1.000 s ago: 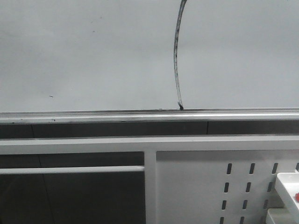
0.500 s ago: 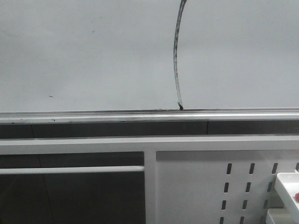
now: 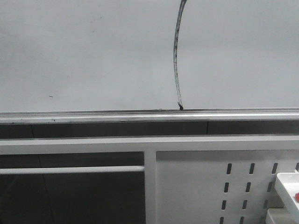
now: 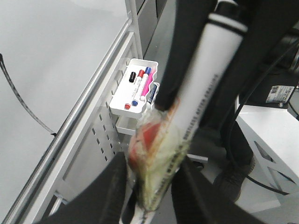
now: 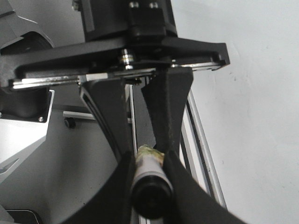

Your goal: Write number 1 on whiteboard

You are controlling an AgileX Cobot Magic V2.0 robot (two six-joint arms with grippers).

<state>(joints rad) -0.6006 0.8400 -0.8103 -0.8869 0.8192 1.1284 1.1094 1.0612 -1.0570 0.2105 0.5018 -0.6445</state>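
Note:
The whiteboard (image 3: 93,56) fills the upper front view, with its silver rail (image 3: 93,116) below. The number 1 (image 3: 175,56) is a long, dark, slightly curved stroke that runs down to the rail; it also shows in the left wrist view (image 4: 23,105). Neither gripper is in the front view. My left gripper (image 4: 149,191) is shut on the taped lower part of a white-barrelled marker (image 4: 205,93). My right gripper (image 5: 149,186) is shut on the marker's black capped end (image 5: 148,189), facing the left gripper. The marker is held off the board.
A white perforated metal panel (image 3: 201,186) hangs under the rail. A small white tray (image 4: 135,86) with several markers hangs on it, and its corner shows in the front view (image 3: 287,186). A white cabinet (image 4: 271,135) and black cables stand to the side.

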